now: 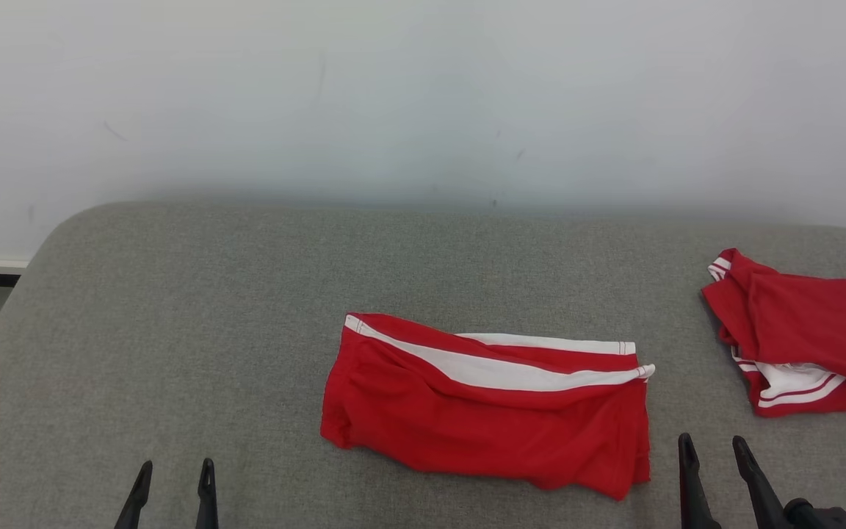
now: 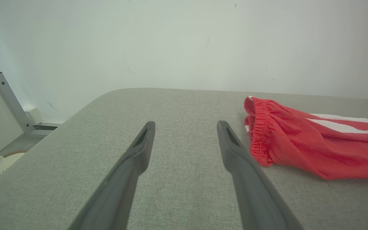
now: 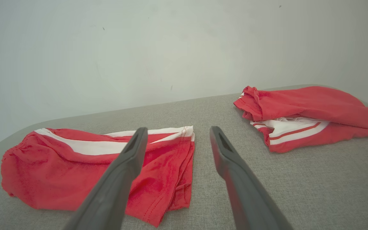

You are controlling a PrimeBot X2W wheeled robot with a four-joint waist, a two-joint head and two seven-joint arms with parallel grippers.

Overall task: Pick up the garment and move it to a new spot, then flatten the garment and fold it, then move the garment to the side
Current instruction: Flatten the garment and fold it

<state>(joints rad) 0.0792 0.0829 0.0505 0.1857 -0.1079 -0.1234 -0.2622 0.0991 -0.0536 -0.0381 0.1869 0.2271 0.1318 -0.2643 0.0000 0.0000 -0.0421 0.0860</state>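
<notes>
Folded red shorts (image 1: 485,411) lay long axis left-right, their right end just left of the open, empty right gripper (image 1: 713,442); open left gripper (image 1: 176,466) farther off

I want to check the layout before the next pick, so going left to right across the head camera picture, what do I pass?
left gripper → red shorts with white stripes, lying mid-table → second red garment, bunched at the right edge
</notes>
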